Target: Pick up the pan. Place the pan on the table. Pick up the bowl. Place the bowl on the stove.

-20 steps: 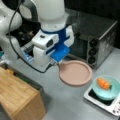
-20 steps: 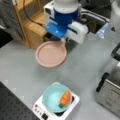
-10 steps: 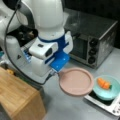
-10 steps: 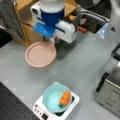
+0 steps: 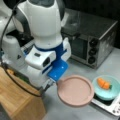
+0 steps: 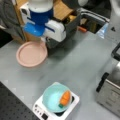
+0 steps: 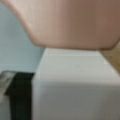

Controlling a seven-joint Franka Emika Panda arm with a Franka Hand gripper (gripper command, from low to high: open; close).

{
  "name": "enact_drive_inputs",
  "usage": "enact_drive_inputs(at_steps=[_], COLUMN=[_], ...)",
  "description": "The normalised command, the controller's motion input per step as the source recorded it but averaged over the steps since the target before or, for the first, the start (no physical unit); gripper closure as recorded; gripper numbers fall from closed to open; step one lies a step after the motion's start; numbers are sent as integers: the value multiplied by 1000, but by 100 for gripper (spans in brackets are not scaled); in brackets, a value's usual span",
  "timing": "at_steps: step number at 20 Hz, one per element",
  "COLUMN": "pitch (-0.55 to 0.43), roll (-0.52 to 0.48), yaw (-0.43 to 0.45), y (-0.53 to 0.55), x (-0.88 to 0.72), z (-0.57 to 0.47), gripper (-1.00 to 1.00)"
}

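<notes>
The pinkish-brown pan [image 5: 75, 90] [image 6: 31, 53] hangs level and high over the grey table [image 6: 82, 65]. My gripper [image 5: 53, 82] [image 6: 45, 41] is shut on its short white handle [image 7: 75, 75], which the hand hides in both front views. In the wrist view the pan [image 7: 70, 22] fills the top. The light-teal bowl [image 5: 106, 87] [image 6: 56, 97] holds an orange carrot [image 6: 65, 98] and rests on the small white stove [image 5: 107, 106] [image 6: 71, 110], well away from the gripper.
A steel toaster oven [image 5: 95, 45] [image 6: 110, 87] stands beside the stove. A light wooden box [image 5: 17, 100] [image 6: 60, 10] sits right beside the gripper. Open grey tabletop lies between the pan and the stove.
The arm has carried the pan away from the stove toward the wooden box, leftward in one front view and downward in the other. Bowl and stove have not moved.
</notes>
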Motion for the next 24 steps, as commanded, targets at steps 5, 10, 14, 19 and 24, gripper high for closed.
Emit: enact_drive_inputs(at_steps=[5, 10, 14, 19, 24], pitch=[164, 84, 35, -11, -33], roll=[102, 104, 100, 92, 89], yaw=[26, 20, 27, 35, 40], y=[-308, -224, -161, -165, -186], x=[443, 326, 213, 174, 132], z=[-98, -192, -15, -4, -112], gripper=[100, 100, 100, 100, 100])
